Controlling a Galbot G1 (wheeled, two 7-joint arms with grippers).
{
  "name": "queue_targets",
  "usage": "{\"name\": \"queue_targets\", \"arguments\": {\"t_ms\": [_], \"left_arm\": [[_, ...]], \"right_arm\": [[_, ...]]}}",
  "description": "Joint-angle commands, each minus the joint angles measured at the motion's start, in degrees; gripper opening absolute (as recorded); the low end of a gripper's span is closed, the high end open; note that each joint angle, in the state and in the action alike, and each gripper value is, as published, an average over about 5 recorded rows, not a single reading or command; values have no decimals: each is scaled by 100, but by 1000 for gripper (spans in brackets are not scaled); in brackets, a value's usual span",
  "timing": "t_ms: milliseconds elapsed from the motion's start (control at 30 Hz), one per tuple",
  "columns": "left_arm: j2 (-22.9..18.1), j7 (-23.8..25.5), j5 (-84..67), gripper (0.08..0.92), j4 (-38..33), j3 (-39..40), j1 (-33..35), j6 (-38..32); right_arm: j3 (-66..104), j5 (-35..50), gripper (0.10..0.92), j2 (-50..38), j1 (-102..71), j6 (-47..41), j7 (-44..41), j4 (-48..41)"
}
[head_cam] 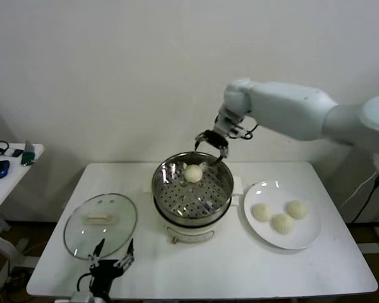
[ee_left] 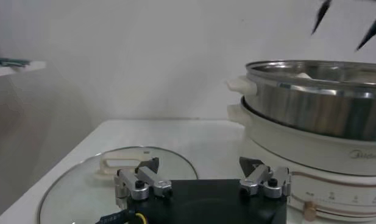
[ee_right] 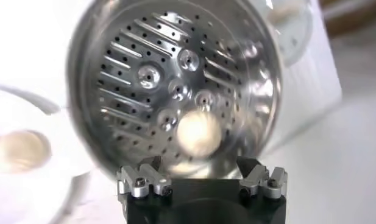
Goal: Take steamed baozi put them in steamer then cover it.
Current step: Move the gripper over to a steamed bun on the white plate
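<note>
hovering open over the steamer's far rim, the right end effector holds nothing; one baozi lies on the tray inside. left end effector waits open beside the cover.

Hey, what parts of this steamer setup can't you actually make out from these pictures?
- Steamer controls: head view, too small to read.
- Baozi in the steamer: right wrist view, blurred.
- Lid: left wrist view, cut off by the edge and left gripper.
- Plate buns: left wrist view, out of frame.
</note>
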Motion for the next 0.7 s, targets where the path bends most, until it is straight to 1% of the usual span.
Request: {"name": "queue_targets", "arguments": {"t_ms": [33,133,267,333,500,700], "left_arm": [[18,4,-14,823,28,-2,-24,-3],[24,6,-32,823,48,0,-55,-10],[27,15,-39,823,62,5,-86,-10],[28,21,-37,823,70,4,-98,-8],[28,29,-21,823,84,-4,-97,-2],[20,27,-10,823,109,-22,-56,-14]], "right_arm": [[-1566,1846,823,-1493,1560,-2196,-192,1408],[-1791,1517,823,-2118,1428,-2922,94,1967],[-1663,1023,823,-2734,688,-3459,531,2486],[-1406,766,823,-2872,204,-3644,704,2558],[-405,356,823,-2862,-1115,-3932,911,2149],[570,54,823,-2385,-2320,-3957,939,1376]]}}
